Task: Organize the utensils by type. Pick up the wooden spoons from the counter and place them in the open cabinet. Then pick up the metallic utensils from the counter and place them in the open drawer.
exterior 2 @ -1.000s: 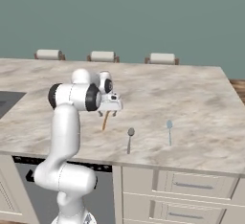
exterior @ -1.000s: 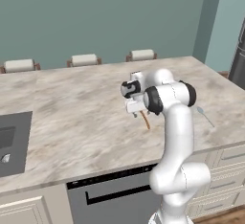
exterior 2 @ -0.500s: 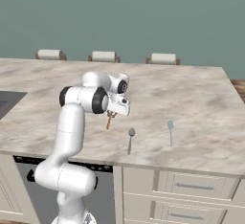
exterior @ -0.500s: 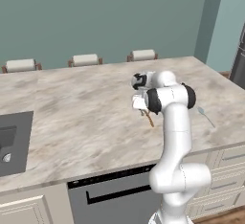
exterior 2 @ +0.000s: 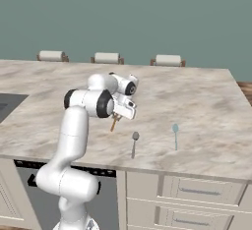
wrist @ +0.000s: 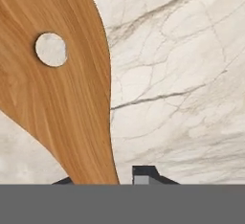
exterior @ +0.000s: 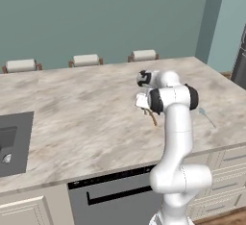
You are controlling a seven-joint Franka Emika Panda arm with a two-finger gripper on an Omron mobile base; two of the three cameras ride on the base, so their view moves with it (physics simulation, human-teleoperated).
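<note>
The counter (exterior 2: 197, 101) — beige marbled stone — carries the utensils toward its front edge, near the right-hand end. The gripper (exterior 2: 119, 117) hangs low over that stretch, its jaws closed most of the way on the orange-brown wooden spoon (wrist: 62, 79), whose handle slants down to the stone. Just right of it lies a grey metal spoon (exterior 2: 134, 144) — then, farther right, a second slim spoon (exterior 2: 175, 134), both close to the front edge.

— What stands beyond my worktop?
— A flat teal wall (exterior 2: 147, 13), and three stool backs (exterior 2: 169, 60) peeking over the far edge.
— And below me?
— A dark oven front (exterior: 113, 197), cream panelled drawers (exterior 2: 187, 202), a dark sink (exterior: 12, 142) at my left.
</note>
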